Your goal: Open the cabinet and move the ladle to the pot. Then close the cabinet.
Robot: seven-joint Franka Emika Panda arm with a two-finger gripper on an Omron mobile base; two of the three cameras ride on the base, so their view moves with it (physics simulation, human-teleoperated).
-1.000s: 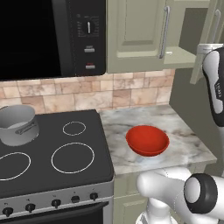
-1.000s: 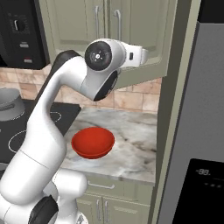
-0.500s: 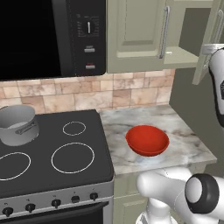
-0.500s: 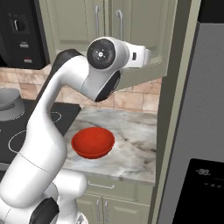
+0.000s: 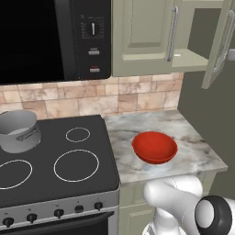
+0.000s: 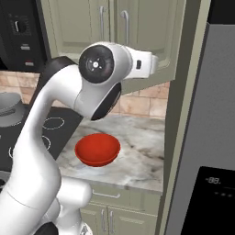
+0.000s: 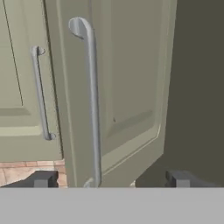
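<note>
1. The cabinet (image 5: 151, 36) is standing with its right door (image 7: 113, 87) swung partly open; the left one is shut.
2. The claw (image 7: 111, 179) is hovering spread apart before that door's handle (image 7: 92, 100), gripping nothing.
3. The ladle is staying unseen; moving it to the pot (image 5: 18, 131) on the far left of the stove (image 5: 55, 160) and closing are remaining.

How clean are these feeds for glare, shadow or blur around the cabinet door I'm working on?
Hand view: the cabinet door and its bar handle look soft, flatly lit, no glare. Left base view: dark shade beside the swung-out door. Right base view: even light, red bowl crisp.
</note>
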